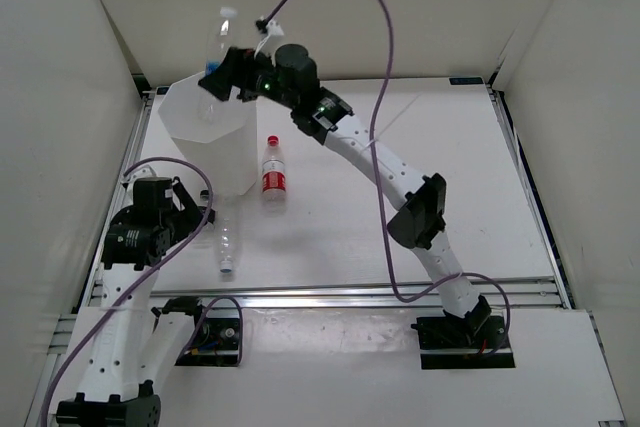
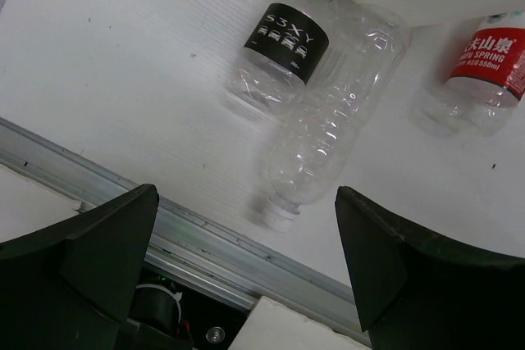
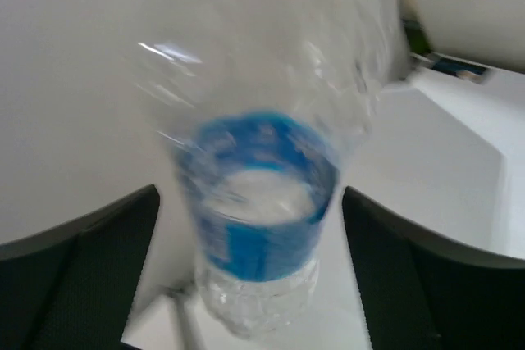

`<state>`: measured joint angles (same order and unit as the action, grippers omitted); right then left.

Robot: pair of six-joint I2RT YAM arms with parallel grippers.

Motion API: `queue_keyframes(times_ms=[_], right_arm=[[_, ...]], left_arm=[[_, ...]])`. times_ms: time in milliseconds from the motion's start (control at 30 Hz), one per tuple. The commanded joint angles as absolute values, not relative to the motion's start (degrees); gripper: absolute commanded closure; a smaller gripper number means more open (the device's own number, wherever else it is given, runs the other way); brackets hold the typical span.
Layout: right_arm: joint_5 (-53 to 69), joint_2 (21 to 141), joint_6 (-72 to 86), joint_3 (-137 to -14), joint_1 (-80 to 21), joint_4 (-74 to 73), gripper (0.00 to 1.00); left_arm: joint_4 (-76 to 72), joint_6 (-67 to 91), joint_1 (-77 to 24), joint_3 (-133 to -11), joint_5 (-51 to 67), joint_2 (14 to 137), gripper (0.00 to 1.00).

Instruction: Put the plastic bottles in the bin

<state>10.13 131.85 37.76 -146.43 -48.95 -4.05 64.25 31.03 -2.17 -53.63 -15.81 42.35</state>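
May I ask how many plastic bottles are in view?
4. Blue-label bottle at the right gripper over the bin; red-label bottle, clear bottle, black-cap bottle on the table. The bin may hide more.

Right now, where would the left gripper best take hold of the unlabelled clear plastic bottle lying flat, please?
Probably from above, closing across the cap-side half of the unlabelled clear plastic bottle: it lies flat, and the black-capped dark-labelled bottle crowds its base half.
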Motion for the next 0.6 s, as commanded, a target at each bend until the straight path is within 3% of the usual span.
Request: queue_keyframes(times_ms=[0, 200, 300, 400, 567], right_arm=[[2.38, 129.40, 23.93, -146.43, -51.06, -7.73, 0.01], [-10.43, 114.83, 17.23, -140.99, -50.11, -10.54, 0.01], [-14.23, 106.56, 27.30, -129.24, -44.75, -18.00, 0.01], [-7.76, 101.88, 41.77, -116.51, -37.46, -28.10, 0.01], [3.32, 98.96, 44.13, -98.11, -34.63, -27.44, 0.01]], left_arm=[[62.59, 29.63, -4.30, -55.37, -18.11, 42.89, 0.00], [62.58, 29.53, -4.83, -55.37, -20.12, 38.85, 0.00], [63.98, 30.84, -4.83, -55.37, -20.92, 37.71, 0.00], [64.60, 30.85, -4.83, -55.37, -20.13, 36.65, 0.00], [64.60, 30.85, -4.31, -54.67, -18.98, 34.54, 0.00]])
